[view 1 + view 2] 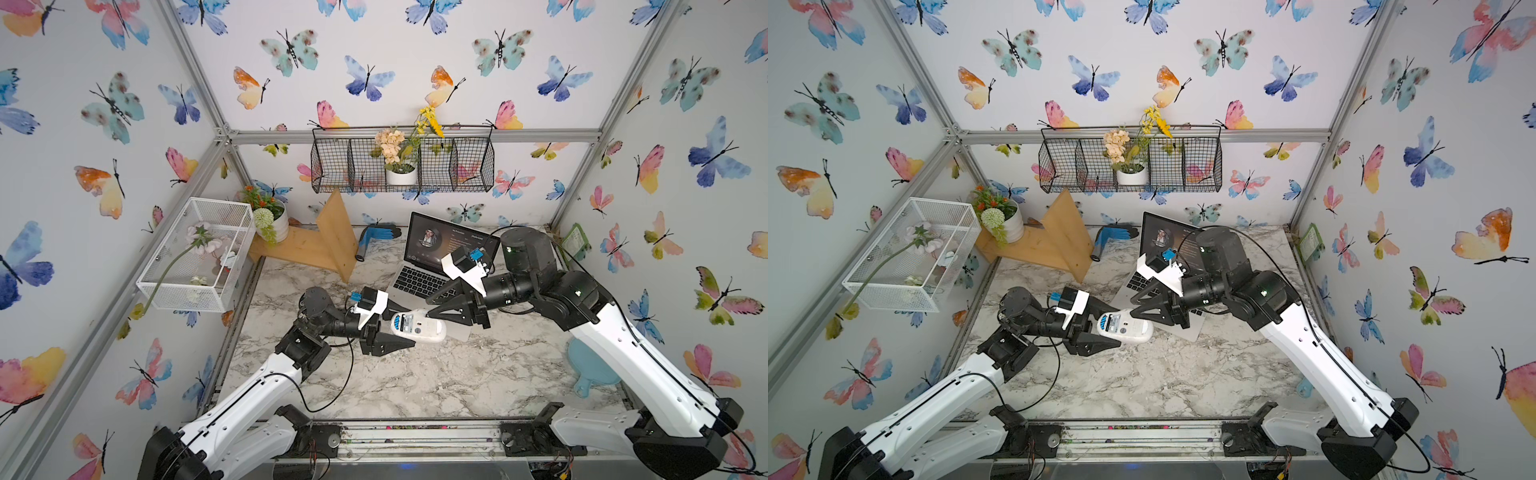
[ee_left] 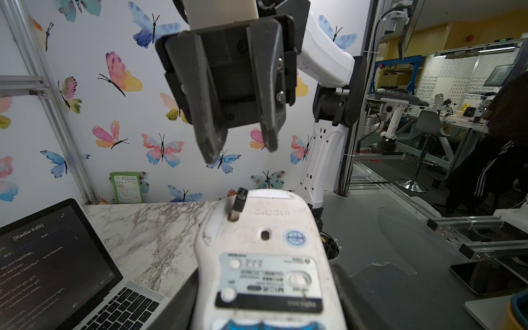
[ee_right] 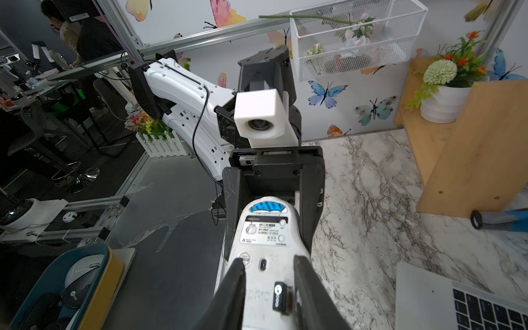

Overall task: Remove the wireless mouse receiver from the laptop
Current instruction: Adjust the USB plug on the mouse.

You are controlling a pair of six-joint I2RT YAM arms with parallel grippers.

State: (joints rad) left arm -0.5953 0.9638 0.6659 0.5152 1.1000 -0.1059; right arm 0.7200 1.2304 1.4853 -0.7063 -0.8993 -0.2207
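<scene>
step: seat receiver [image 2: 239, 201] in mouse [image 2: 265, 257] | left gripper [image 1: 405, 326]: clamps mouse | right gripper [image 2: 241, 151]: jaws narrowly apart, empty | how: push receiver straight down, mouse steady

The laptop screen [image 2: 57, 263] reads "[Radio Edit]" above lyrics; beside it, the receiver [image 3: 282, 297] in the mouse [image 3: 265, 243] shows "coo".

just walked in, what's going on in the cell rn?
The left hand holds a white mouse belly-up over the table. A small black receiver stands partly out of a slot in the mouse's underside. The right hand is open, poised just off the receiver and not gripping it. The laptop sits open behind them, screen lit, neither hand on it.
</scene>
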